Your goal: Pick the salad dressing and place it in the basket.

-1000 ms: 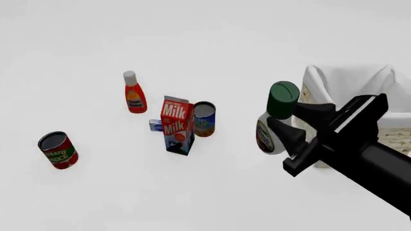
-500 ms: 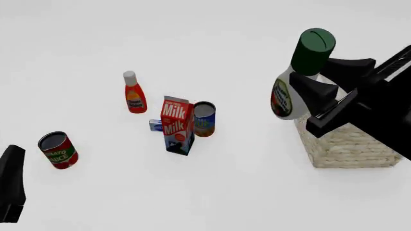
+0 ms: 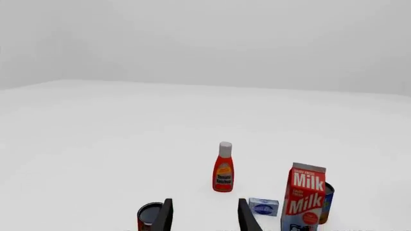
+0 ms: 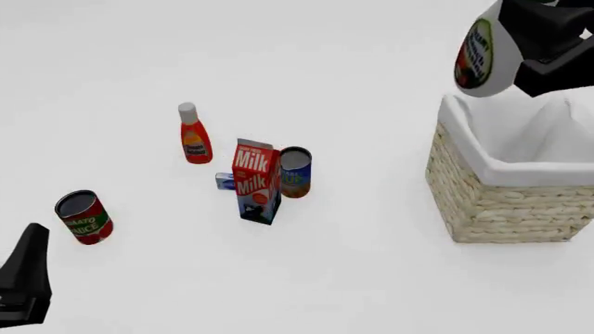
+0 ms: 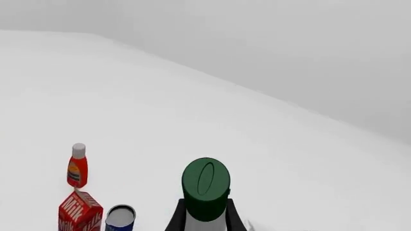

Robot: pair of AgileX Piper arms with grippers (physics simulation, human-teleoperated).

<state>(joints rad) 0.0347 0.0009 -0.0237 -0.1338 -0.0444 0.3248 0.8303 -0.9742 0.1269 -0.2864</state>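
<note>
The salad dressing (image 4: pixel 483 59) is a white bottle with a red and dark green oval label. It hangs high in the front view's top right, above the left rim of the basket (image 4: pixel 501 209); its cap is cut off by the frame's top edge. My right gripper (image 4: pixel 533 42) is shut on the salad dressing. In the right wrist view the dark green cap (image 5: pixel 205 185) stands between my fingers (image 5: pixel 174 219). The basket is woven wicker with a white cloth lining. My left gripper (image 3: pixel 204 214) is open and empty, low at the front left (image 4: pixel 23 282).
On the table stand a red bottle with a white cap (image 4: pixel 193 136), a milk carton (image 4: pixel 256 181), a blue can (image 4: pixel 295 172), a small blue box (image 4: pixel 224 181) and a tomato sauce can (image 4: pixel 83 217). The left gripper is near the tomato sauce can (image 3: pixel 149 216).
My right gripper has lifted the salad dressing up and to the right, from beside the basket's near-left side to above its left rim. The left arm has come into view at the bottom left.
</note>
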